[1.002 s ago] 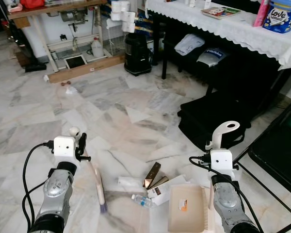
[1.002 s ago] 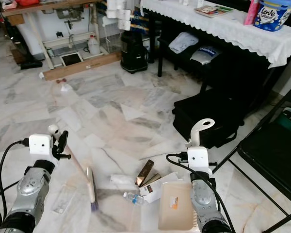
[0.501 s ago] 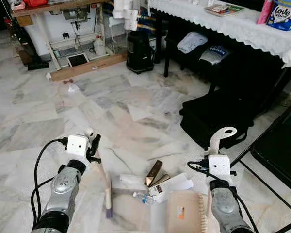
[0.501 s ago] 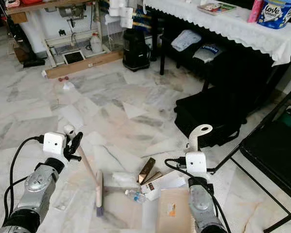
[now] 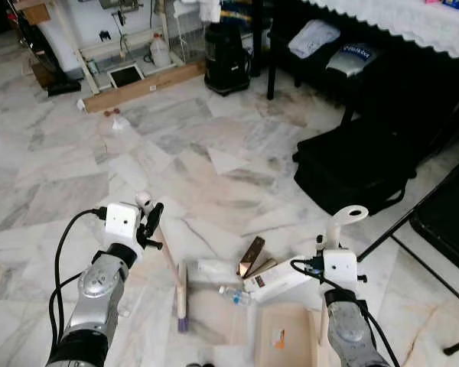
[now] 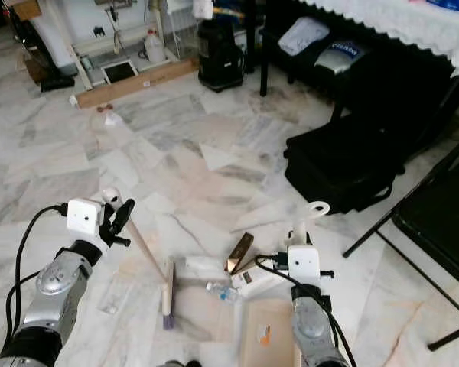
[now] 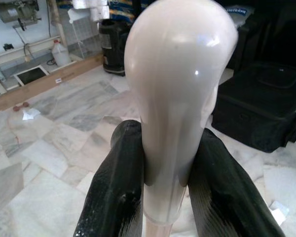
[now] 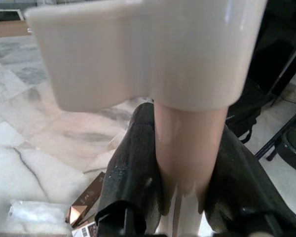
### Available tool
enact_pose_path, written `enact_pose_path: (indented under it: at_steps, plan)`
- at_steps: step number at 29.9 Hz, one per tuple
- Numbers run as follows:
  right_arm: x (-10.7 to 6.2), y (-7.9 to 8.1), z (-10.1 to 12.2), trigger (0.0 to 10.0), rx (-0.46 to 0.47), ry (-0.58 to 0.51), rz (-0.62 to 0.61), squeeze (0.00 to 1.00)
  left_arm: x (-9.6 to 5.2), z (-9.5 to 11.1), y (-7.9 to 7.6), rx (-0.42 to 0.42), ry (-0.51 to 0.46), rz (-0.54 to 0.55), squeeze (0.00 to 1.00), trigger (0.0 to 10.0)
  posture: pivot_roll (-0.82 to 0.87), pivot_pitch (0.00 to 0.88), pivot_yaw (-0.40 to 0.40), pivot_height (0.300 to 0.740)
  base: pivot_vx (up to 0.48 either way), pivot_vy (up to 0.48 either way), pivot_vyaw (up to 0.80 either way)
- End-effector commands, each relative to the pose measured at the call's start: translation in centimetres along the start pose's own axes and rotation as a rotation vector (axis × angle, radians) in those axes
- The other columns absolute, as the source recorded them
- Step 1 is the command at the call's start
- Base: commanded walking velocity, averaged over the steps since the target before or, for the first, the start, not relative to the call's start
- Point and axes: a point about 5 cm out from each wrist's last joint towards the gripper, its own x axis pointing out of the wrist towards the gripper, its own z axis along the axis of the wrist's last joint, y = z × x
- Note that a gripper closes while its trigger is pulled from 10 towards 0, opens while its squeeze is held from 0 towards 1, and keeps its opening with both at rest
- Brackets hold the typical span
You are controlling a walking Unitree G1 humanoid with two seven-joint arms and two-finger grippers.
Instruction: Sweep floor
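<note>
broom handle (image 7: 180, 98): glossy plastic | floor (image 5: 214, 145): polished marble

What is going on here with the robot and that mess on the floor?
The robot is sweeping up litter on the marble floor. Its left claw is shut on the handle of a small broom, whose bristles rest on the floor beside the litter: a brown box, a small plastic bottle and some papers. Its right claw grips the upright handle of a beige dustpan, set down on the near side of the litter. None of the litter is in the pan yet.
</note>
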Motion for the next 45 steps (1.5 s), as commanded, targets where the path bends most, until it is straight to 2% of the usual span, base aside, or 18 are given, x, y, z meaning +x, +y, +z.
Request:
enact_pose_path:
  at_steps: [1, 9, 12, 15, 26, 30, 36, 40, 45]
  plan:
    - [-0.2, 0.2, 0.3, 10.0, -0.001, -0.029, 0.002, 0.0, 0.1, 1.5, 0.8, 0.02, -0.056, 0.006, 0.0, 10.0, 0.1, 0.23, 0.122, 0.74, 0.0, 0.0, 0.0]
    - [-0.7, 0.0, -0.1, 10.0, -0.016, -0.026, -0.016, 0.0, 0.5, 3.4, 1.4, 0.05, -0.114, 0.019, 0.0, 10.0, 0.11, 0.252, 0.127, 0.74, 0.0, 0.0, 0.0]
    - [-0.8, -0.2, -0.1, 10.0, -0.03, -0.034, -0.037, 0.0, 0.9, 4.9, 1.6, 0.073, -0.156, 0.023, 0.0, 10.0, 0.1, 0.253, 0.127, 0.74, 0.0, 0.0, 0.0]
    - [-0.9, -1.4, 0.0, 10.0, -0.056, -0.058, -0.123, 0.0, 1.4, 7.0, 1.7, 0.09, -0.211, 0.011, 0.0, 10.0, 0.1, 0.245, 0.128, 0.74, 0.0, 0.0, 0.0]
    - [-0.8, -2.2, 0.7, 10.0, -0.071, -0.104, -0.204, 0.0, 1.4, 7.8, 1.8, 0.096, -0.228, 0.009, 0.0, 10.0, 0.1, 0.231, 0.126, 0.74, 0.0, 0.0, 0.0]
    - [-0.2, -2.6, 1.6, 10.0, -0.116, -0.162, -0.242, 0.0, 1.4, 8.2, 1.1, 0.083, -0.229, -0.024, 0.0, 10.0, 0.11, 0.23, 0.126, 0.74, 0.0, 0.0, 0.0]
    - [0.3, -2.7, 2.1, 10.0, -0.12, -0.17, -0.258, 0.0, 1.5, 6.8, 0.0, 0.018, -0.149, -0.13, 0.0, 10.0, 0.12, 0.24, 0.126, 0.74, 0.0, 0.0, 0.0]
    - [0.3, -2.3, 2.1, 10.0, -0.112, -0.168, -0.25, 0.0, 1.3, 4.5, -1.2, -0.103, -0.043, -0.219, 0.0, 10.0, 0.12, 0.243, 0.128, 0.74, 0.0, 0.0, 0.0]
    - [0.0, -2.0, 2.0, 10.0, -0.1, -0.164, -0.245, 0.0, 1.4, 3.9, -1.9, -0.149, -0.007, -0.261, 0.0, 10.0, 0.11, 0.247, 0.13, 0.74, 0.0, 0.0, 0.0]
